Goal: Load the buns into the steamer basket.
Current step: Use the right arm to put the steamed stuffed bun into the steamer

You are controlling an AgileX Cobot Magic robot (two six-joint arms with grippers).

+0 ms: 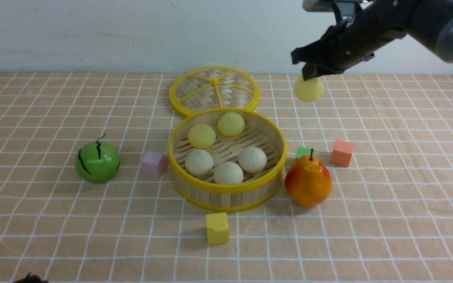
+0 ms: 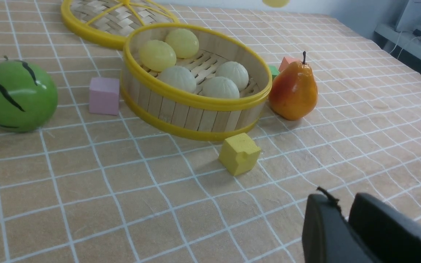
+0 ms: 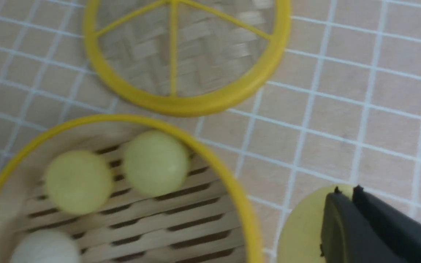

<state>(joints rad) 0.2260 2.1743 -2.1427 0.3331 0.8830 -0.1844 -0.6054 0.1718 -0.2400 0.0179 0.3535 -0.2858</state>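
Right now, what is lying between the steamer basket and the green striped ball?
The purple cube lies between the steamer basket and the green striped ball, in the front view.

Comes to six buns: three pale yellow, three off-white. Includes one pale yellow bun (image 1: pixel 308 89) at the tips of the right claw (image 1: pixel 308 74), and, to that claw's left and nearer the camera, two pale yellow buns (image 1: pixel 201 136) and three off-white buns (image 1: pixel 228 173). Adds one steamer basket (image 1: pixel 226 198) around those five, and one woven lid (image 1: pixel 234 99) to the claw's left. Totals four cubes, one of each colour: green cube (image 1: pixel 304 152) and coral cube (image 1: pixel 342 153) nearer the camera than the claw, purple cube (image 1: pixel 153 164) and yellow cube (image 1: pixel 217 228) nearer too, but on its left. Makes one pear (image 1: pixel 308 181), nearer the camera than the claw, and one striped melon (image 1: pixel 97 162), well to its left.
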